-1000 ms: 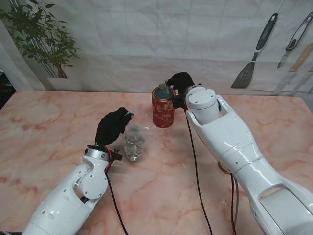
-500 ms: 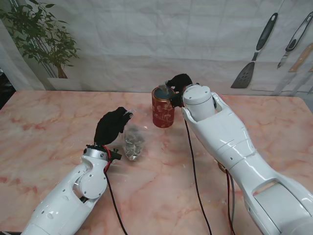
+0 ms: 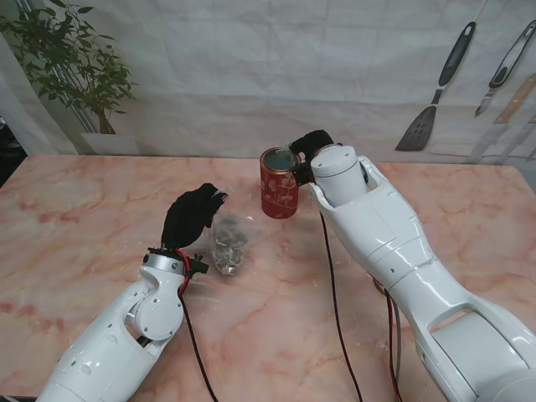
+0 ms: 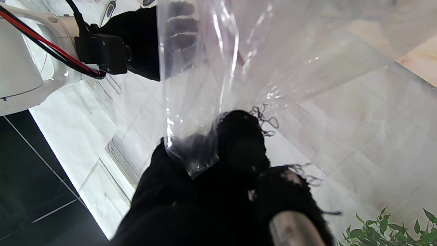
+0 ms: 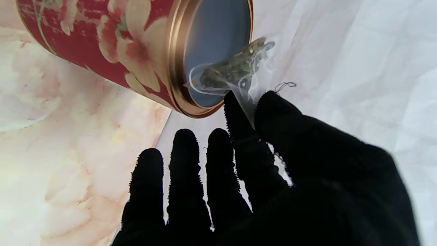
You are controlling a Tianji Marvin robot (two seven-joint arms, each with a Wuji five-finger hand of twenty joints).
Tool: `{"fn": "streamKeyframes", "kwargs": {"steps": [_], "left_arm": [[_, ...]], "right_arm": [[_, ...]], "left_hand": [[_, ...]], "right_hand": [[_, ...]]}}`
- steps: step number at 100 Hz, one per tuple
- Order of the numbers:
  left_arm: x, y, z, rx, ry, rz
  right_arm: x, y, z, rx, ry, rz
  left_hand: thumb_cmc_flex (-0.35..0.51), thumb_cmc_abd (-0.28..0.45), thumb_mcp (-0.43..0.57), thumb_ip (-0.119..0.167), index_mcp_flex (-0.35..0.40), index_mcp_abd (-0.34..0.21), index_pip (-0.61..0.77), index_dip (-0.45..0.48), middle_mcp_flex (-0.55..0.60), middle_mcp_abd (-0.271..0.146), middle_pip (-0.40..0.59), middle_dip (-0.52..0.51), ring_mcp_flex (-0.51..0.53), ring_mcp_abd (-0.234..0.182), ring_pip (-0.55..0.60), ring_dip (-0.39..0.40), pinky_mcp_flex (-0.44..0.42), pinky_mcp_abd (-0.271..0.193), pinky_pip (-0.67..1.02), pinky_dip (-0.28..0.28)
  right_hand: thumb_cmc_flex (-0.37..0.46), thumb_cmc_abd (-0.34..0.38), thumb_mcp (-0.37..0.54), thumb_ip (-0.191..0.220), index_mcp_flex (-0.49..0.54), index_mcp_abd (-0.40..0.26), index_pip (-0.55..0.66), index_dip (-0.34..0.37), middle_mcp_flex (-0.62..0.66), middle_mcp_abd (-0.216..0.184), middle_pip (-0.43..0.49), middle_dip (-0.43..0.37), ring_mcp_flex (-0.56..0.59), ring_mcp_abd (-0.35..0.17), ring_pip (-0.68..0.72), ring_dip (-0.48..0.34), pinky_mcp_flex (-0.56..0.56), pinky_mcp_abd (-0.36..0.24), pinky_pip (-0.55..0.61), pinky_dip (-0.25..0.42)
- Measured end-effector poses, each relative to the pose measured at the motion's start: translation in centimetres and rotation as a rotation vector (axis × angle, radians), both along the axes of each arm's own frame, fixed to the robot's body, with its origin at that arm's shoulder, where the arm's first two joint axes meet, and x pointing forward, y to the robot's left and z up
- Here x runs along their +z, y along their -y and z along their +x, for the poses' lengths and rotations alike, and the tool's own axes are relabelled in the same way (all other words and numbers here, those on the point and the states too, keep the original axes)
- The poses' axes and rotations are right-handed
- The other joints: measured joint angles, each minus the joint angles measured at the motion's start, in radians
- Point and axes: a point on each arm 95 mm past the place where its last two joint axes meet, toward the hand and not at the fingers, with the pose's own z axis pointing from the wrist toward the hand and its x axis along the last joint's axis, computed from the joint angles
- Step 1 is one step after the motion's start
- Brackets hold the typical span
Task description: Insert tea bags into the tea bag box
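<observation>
While the tea bag is hanging at the tin's mouth, the drop is waiting to happen.

The right hand (image 5: 259, 177), in a black knitted glove, is pinching a clear mesh tea bag of green leaves (image 5: 235, 70) between thumb and forefinger, its other three fingers spreading loose beside the pinch. Just past the fingertips, the red cylindrical metal tin with cream flowers and a gold rim (image 5: 136, 51) is standing open, and the bag is dangling across its rim, so that letting go should, I judge, send it inside. The left hand (image 3: 191, 216), likewise gloved, is closing on the top edge of a clear plastic pouch of remaining tea bags (image 3: 229, 244), probably keeping it upright and open for the next pick.
</observation>
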Motion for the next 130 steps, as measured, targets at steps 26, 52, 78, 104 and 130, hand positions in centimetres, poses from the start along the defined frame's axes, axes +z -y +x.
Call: {"fn": "streamKeyframes", "kwargs": {"steps": [26, 52, 78, 104, 130], "left_arm": [[0.0, 0.0, 0.0, -0.001, -0.001, 0.001], [0.0, 0.1, 0.0, -0.002, -0.001, 0.001], [0.0, 0.0, 0.0, -0.001, -0.001, -0.001], [0.0, 0.0, 0.0, -0.001, 0.0, -0.004], [0.0, -0.2, 0.0, 0.003, -0.002, -0.005]], "right_arm": [[-0.1, -0.2, 0.0, 0.019, -0.017, -0.009], [-0.1, -0.3, 0.2, 0.013, -0.016, 0.001], [0.2, -0.8, 0.4, 0.017, -0.011, -0.004], [0.1, -1.1, 0.6, -0.012, -0.018, -0.001], [0.0, -1.3, 0.5, 0.004, -0.049, -0.022]], "left_hand": [[0.0, 0.0, 0.0, 0.0, 0.0, 0.0, 0.0, 0.0, 0.0, 0.0, 0.0, 0.0, 0.0, 0.0, 0.0, 0.0, 0.0, 0.0, 0.0, 0.0], [0.0, 0.0, 0.0, 0.0, 0.0, 0.0, 0.0, 0.0, 0.0, 0.0, 0.0, 0.0, 0.0, 0.0, 0.0, 0.0, 0.0, 0.0, 0.0, 0.0], [0.0, 0.0, 0.0, 0.0, 0.0, 0.0, 0.0, 0.0, 0.0, 0.0, 0.0, 0.0, 0.0, 0.0, 0.0, 0.0, 0.0, 0.0, 0.0, 0.0], [0.0, 0.0, 0.0, 0.0, 0.0, 0.0, 0.0, 0.0, 0.0, 0.0, 0.0, 0.0, 0.0, 0.0, 0.0, 0.0, 0.0, 0.0, 0.0, 0.0], [0.0, 0.0, 0.0, 0.0, 0.0, 0.0, 0.0, 0.0, 0.0, 0.0, 0.0, 0.0, 0.0, 0.0, 0.0, 0.0, 0.0, 0.0, 0.0, 0.0]], "right_hand": [[0.0, 0.0, 0.002, 0.0, 0.001, 0.0, 0.01, 0.0, 0.012, 0.004, 0.007, 0.0, 0.02, 0.008, 0.002, 0.0, 0.001, 0.0, 0.017, 0.0], [0.0, 0.0, 0.002, 0.0, 0.011, 0.0, 0.011, 0.0, 0.013, 0.005, 0.007, 0.0, 0.02, 0.009, 0.01, 0.0, 0.001, 0.0, 0.025, 0.0], [0.0, 0.0, -0.002, 0.0, 0.011, 0.0, 0.012, 0.0, 0.013, 0.005, 0.007, 0.0, 0.02, 0.009, 0.01, -0.001, 0.001, 0.0, 0.04, 0.0], [-0.027, 0.0, -0.007, 0.0, 0.011, 0.0, -0.028, -0.06, 0.015, 0.005, 0.012, 0.0, 0.02, 0.009, 0.014, -0.001, 0.001, 0.0, 0.044, -0.001], [-0.175, 0.001, 0.004, 0.043, 0.011, -0.006, -0.365, -0.088, 0.012, 0.005, 0.02, -0.001, 0.02, 0.009, 0.022, -0.001, 0.001, 0.0, 0.043, -0.007]]}}
